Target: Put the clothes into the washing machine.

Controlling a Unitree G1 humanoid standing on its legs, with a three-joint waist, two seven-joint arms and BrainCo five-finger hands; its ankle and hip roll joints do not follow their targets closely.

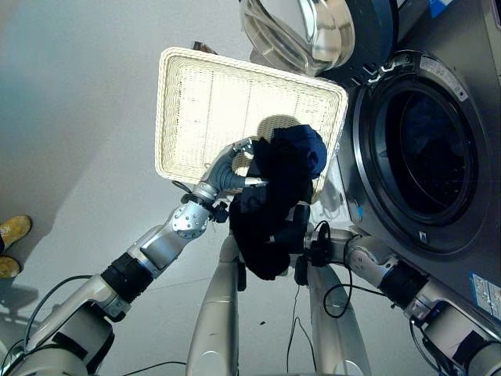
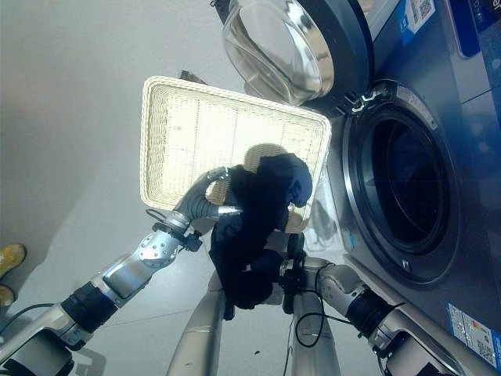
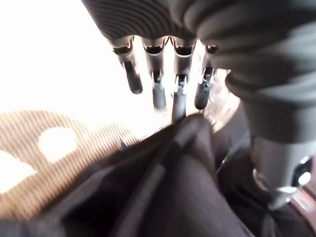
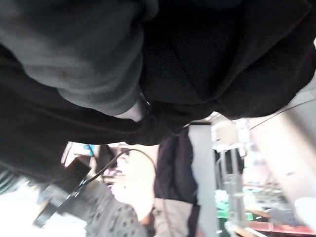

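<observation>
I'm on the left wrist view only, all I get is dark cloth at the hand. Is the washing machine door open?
Observer: Yes. The glass door is swung wide and the drum opening is clear, on the robot's right.
Operator: Where is the basket?
Observer: The white basket sits on the floor ahead. The dark clothes hang lifted over its near right corner.
Operator: Is the right hand helping?
Observer: The right hand is at the lower part of the clothes, but cloth hides its grip.
</observation>
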